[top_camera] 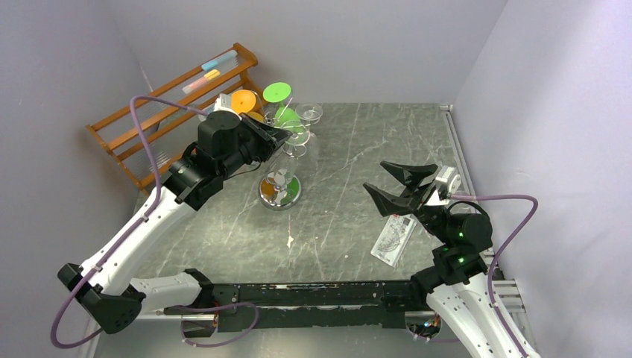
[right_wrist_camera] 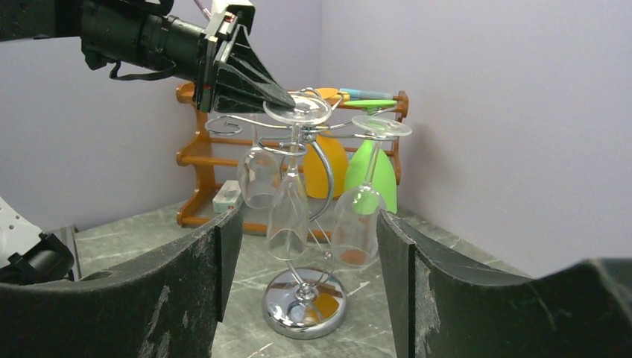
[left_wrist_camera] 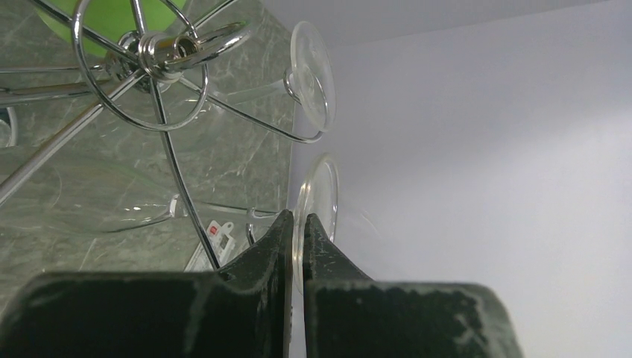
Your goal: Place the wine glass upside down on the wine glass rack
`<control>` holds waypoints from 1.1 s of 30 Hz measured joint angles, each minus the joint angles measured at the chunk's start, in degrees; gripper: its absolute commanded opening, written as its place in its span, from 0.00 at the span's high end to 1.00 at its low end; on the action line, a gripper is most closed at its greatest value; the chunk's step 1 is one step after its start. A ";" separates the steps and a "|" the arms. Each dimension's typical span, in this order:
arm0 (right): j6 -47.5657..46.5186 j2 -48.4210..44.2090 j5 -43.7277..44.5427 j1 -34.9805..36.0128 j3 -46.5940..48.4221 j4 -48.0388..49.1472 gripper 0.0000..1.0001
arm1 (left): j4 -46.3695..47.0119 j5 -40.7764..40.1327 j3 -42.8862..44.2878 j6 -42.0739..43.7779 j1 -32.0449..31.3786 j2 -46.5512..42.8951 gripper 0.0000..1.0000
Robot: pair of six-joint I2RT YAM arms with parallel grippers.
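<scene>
Chrome wine glass rack stood at twelve o'clock from the parted right jaws. That wrist view showed the wine glass inverted at the rack's top, left jaws clamped on its foot.

My left end effector pinches the upside-down wine glass by its foot, atop the wine glass rack.

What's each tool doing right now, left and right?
Left tool: closed, pinching the foot of the wine glass.
Right tool: open, holding nothing.
</scene>
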 measured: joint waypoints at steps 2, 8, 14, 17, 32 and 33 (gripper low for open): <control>0.04 0.00 0.04 0.00 0.00 0.00 0.30 | -0.04 0.04 -0.39 0.02 0.00 -0.46 0.95; 0.20 0.00 0.44 0.00 0.00 -0.02 0.30 | -0.07 0.79 -1.55 0.72 0.04 -1.42 0.95; 0.24 0.07 0.87 0.00 0.00 -0.04 0.30 | 0.07 2.97 -2.12 2.34 0.09 -2.56 0.95; 0.44 0.13 1.05 0.00 0.00 -0.09 0.30 | 0.13 4.42 -2.16 3.21 0.11 -2.82 0.95; 1.07 0.52 2.64 0.00 0.00 -1.16 0.30 | 2.21 10.01 -2.21 7.30 0.28 -0.44 0.95; 1.07 0.52 2.78 0.00 0.00 -1.27 0.30 | 2.19 10.32 -2.21 7.30 0.31 -0.15 0.95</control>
